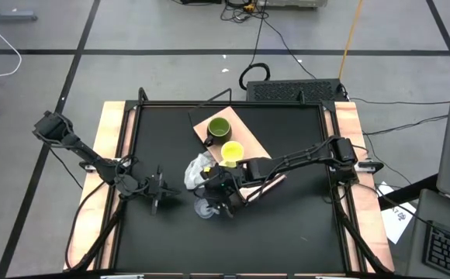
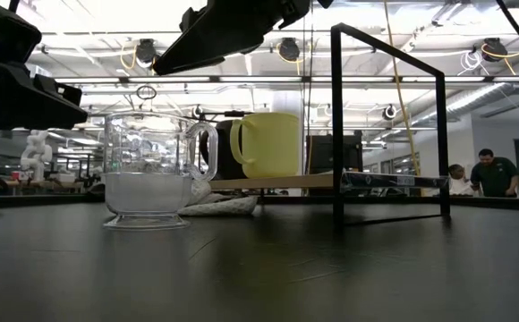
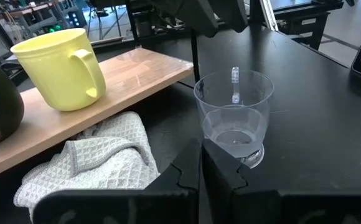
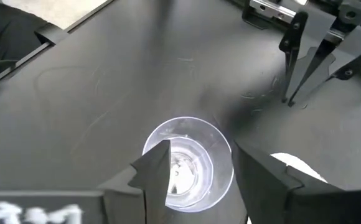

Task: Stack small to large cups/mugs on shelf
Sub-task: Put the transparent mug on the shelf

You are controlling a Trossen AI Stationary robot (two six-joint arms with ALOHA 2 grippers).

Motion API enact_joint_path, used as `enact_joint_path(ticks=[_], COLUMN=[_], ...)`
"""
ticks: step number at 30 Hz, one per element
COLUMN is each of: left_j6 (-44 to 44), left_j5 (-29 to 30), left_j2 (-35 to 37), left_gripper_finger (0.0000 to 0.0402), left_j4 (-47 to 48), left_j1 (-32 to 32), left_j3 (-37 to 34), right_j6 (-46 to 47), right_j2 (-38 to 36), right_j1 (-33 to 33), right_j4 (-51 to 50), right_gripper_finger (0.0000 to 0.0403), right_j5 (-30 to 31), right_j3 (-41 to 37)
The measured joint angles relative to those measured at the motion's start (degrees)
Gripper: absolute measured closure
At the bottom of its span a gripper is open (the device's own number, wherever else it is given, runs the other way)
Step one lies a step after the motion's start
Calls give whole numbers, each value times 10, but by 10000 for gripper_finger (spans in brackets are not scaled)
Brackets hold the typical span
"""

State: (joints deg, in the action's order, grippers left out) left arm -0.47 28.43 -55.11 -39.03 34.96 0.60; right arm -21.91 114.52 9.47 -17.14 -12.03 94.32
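Glass comes first: nearest the low camera, a clear glass cup (image 2: 148,174) stands upright on the black tabletop (image 2: 268,268), apart from the shelf. In the right wrist view we look straight down into its round mouth (image 4: 190,158), with our right gripper (image 4: 196,171) hanging just above it. Its 2 fingers stand spread, 1 over the inside of the rim and 1 outside, and we see neither pressing the glass, so we read this claw as released, not grasping. From above, that gripper (image 1: 217,194) sits over the cup at the table's middle.

Our left gripper (image 1: 157,194) waits just beside it on the left, fingers clenched together on nothing, pointing toward the cup (image 3: 233,112).

Just behind the cup lies a white waffle-weave cloth (image 3: 99,165), partly under the shelf's edge. Beyond that is the shelf (image 3: 131,78), a light-wood board in a thin dark metal frame (image 2: 389,125). On it stand 2 mugs side by side: a bright yellow mug (image 1: 233,151) and, farther back, a dark green mug (image 1: 218,128).

We judge the step in hand to be picking up the glass cup, the smallest of the 3. The next move calls for closing on the rim wall squarely, lifting it straight, and carrying it clear of the frame to the mugs on the shelf.
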Motion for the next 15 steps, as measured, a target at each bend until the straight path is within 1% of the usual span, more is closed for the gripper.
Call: enact_joint_path(ticks=[4,6,8,11,13,15], left_j6=[0,-1,-4,-12,-15,-16], left_j5=[0,0,0,0,-1,-4], left_j2=[0,0,0,0,0,0], left_gripper_finger=[382,382,382,382,382,382], left_j4=[0,0,0,1,4,3], left_j1=[0,0,0,0,0,0], left_j3=[0,0,0,0,0,0], right_j6=[-7,-23,-37,-43,-37,-3], right_j2=[6,9,16,19,26,26], right_j1=[0,0,-5,-14,-21,-25], right_j4=[17,10,17,1,6,1], right_gripper_finger=[237,237,236,236,236,236], right_j5=[0,4,17,27,32,33], right_j3=[0,-1,-1,-1,-1,-2])
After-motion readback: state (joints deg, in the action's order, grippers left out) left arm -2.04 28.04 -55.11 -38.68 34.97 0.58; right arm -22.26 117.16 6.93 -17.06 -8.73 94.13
